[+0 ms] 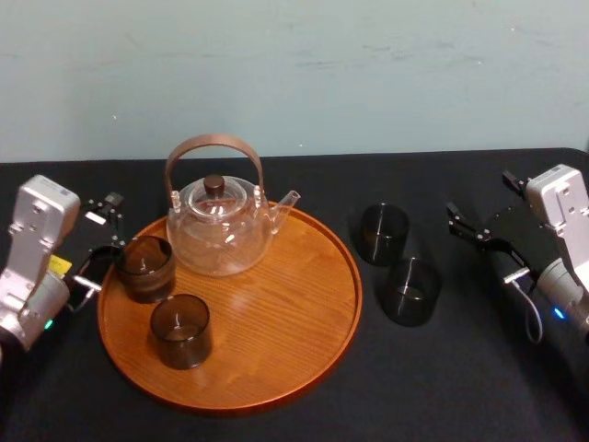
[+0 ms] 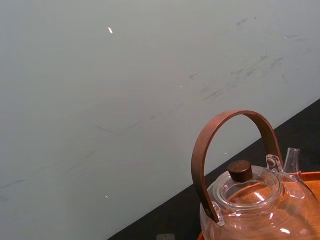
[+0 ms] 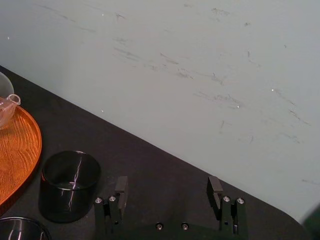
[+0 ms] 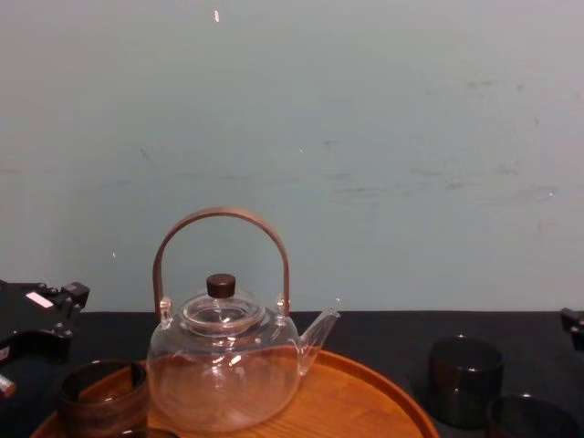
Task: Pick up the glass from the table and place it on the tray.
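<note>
Right gripper point(image 3: 167, 187): fingers spread, empty; front glass point(image 1: 411, 291) just beside rear glass point(image 1: 384, 234), so a wide approach may topple either; left gripper point(image 1: 103, 230) closed on nothing, by tray point(image 1: 304, 350)

**Right gripper spread over the dark table**

The right gripper point(image 3: 167, 184) is hanging with its fingers wide apart above the black table point(image 3: 165, 160). A dark glass point(image 3: 69, 185) is standing near it, just beside the tray point(image 3: 22, 150).

The tray point(image 1: 294, 318) is grained wood with a soft sheen, the teapot point(image 1: 221, 238) clear glossy glass with a smooth brown wood-like handle point(image 1: 213, 141), the glass point(image 1: 410, 291) smoky and shiny, the tabletop point(image 1: 460, 378) matt black cloth.
</note>
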Controlling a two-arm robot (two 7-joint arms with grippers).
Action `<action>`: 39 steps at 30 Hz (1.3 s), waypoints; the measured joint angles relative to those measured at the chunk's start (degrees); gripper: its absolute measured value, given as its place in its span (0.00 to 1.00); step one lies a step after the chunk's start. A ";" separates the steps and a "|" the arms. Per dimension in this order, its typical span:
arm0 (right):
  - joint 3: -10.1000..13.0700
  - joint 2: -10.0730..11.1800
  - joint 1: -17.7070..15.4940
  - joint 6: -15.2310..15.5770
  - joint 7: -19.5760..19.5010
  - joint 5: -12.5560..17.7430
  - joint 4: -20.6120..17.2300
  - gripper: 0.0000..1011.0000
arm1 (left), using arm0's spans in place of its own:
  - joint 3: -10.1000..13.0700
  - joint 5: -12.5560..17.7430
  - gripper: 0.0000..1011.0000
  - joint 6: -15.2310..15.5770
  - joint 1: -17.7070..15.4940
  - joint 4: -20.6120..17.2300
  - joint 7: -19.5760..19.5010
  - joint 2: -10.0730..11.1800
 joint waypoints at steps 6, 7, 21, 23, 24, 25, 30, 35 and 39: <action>0.00 0.00 0.00 0.00 0.00 0.00 0.00 1.00 | 0.00 0.00 0.00 0.00 0.00 0.00 0.00 0.00; 0.00 0.00 0.00 0.00 0.00 0.00 0.00 1.00 | 0.00 0.00 0.00 0.00 0.00 0.00 0.00 0.00; 0.00 0.00 0.00 0.00 0.00 0.00 0.00 1.00 | 0.00 -0.01 0.00 0.00 0.00 0.00 0.00 0.00; 0.00 0.00 0.00 0.00 0.00 0.00 0.00 1.00 | 0.00 0.00 0.00 0.00 0.00 0.00 0.00 0.00; 0.00 0.00 0.00 0.00 0.00 0.00 0.00 1.00 | 0.00 0.00 0.00 0.00 0.00 0.00 0.00 0.00; 0.00 0.00 0.00 0.00 0.00 0.00 0.00 1.00 | 0.00 0.00 0.00 0.00 0.00 0.00 0.00 0.00; 0.00 0.00 0.00 0.00 0.00 0.00 0.00 1.00 | 0.00 0.00 0.00 0.00 0.00 0.00 0.00 0.00; 0.00 0.00 0.00 0.00 0.00 0.00 0.00 1.00 | 0.00 0.00 0.00 0.00 0.00 0.00 0.00 0.00; 0.00 0.00 0.00 0.00 0.00 0.00 0.00 1.00 | 0.00 0.00 0.00 0.00 0.00 0.00 0.00 0.00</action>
